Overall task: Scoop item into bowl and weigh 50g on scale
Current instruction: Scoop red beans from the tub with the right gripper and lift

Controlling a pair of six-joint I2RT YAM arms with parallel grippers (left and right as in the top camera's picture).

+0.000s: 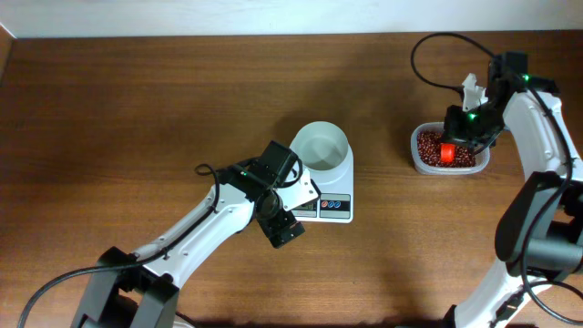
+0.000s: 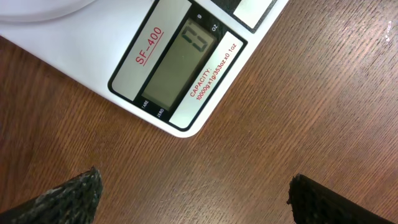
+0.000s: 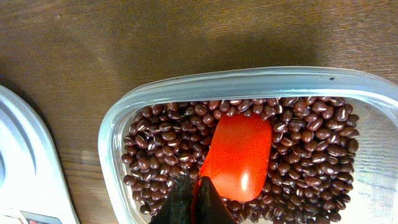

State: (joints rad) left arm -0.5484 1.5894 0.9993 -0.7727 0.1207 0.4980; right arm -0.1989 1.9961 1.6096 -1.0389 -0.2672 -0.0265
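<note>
The white bowl stands empty on the white scale, whose grey display fills the top of the left wrist view. My left gripper hovers open over bare wood just in front of the scale, holding nothing. The item, a heap of dark red beans, lies in a clear plastic tub at the right. A red scoop rests bowl-down on the beans. My right gripper is shut on the scoop's handle end, with a thin red strip showing between the fingers.
The tub sits to the right of the scale with a gap of table between them. The right arm's cable loops above it. The left arm stretches from the lower left toward the scale's front.
</note>
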